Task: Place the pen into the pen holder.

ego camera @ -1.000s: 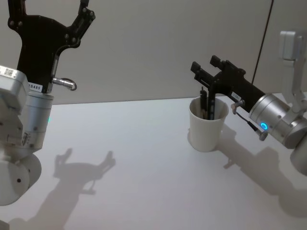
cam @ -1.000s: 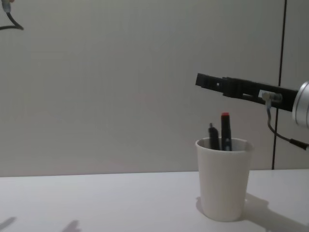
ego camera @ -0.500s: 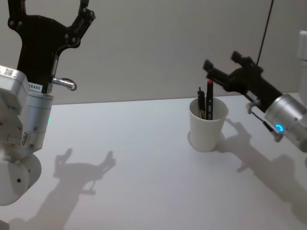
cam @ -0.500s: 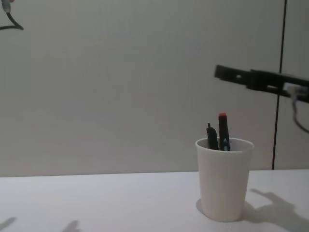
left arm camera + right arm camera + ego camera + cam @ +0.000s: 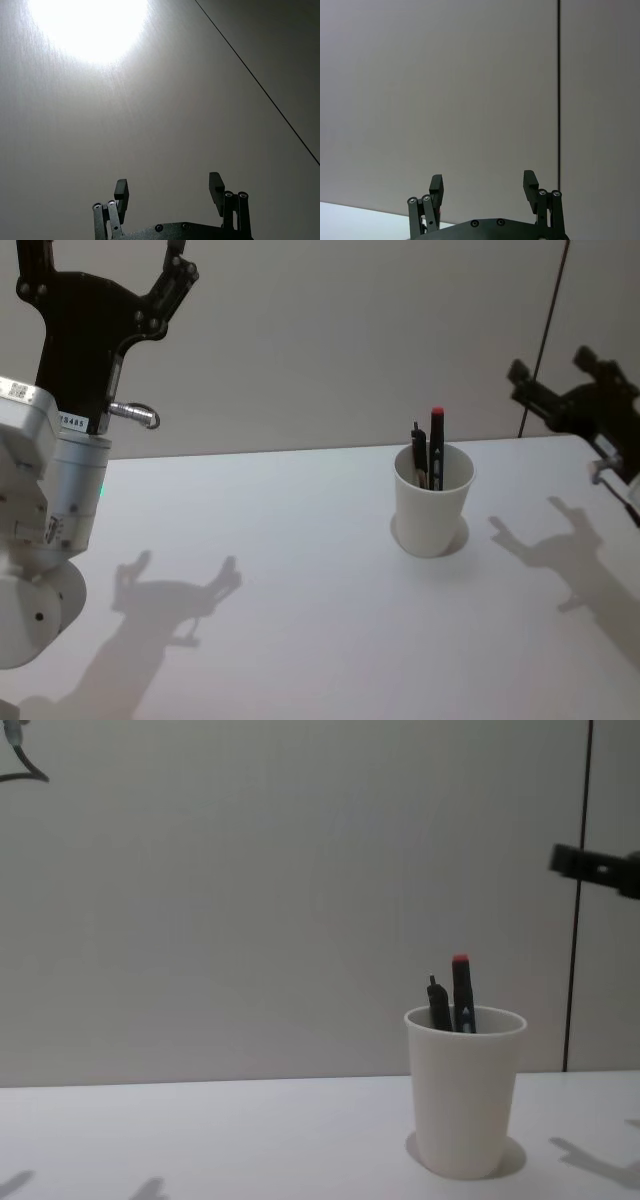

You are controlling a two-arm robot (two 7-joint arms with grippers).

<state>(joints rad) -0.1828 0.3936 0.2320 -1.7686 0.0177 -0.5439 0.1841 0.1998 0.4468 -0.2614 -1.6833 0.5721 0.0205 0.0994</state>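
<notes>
Pen holder: the white pen holder [image 5: 432, 500] stands upright on the table [image 5: 300, 590], the landmark for everything else here
Pen: the red-tipped pen [image 5: 437, 448] stands inside the holder, tip poking above the rim, beside a second dark pen [image 5: 419, 452]; the chest view shows both rising side by side from the holder [image 5: 465, 1090]
Pen axis: close to vertical, leaning lightly on the holder's inner wall
Right hand: the right hand [image 5: 560, 380] hovers to the right of the holder and above its rim, well apart from it, fingers spread with nothing between them; its wrist view shows the same gap [image 5: 483, 186]
Left hand: the left hand [image 5: 100, 265] is parked far to the left of the holder, raised high, fingers spread and empty [image 5: 168, 192]
Nearer arm: the right, by a wide margin
Judgement: the pen looks already delivered, so any coming move turns on the right hand clearing away from the holder, not toward it
</notes>
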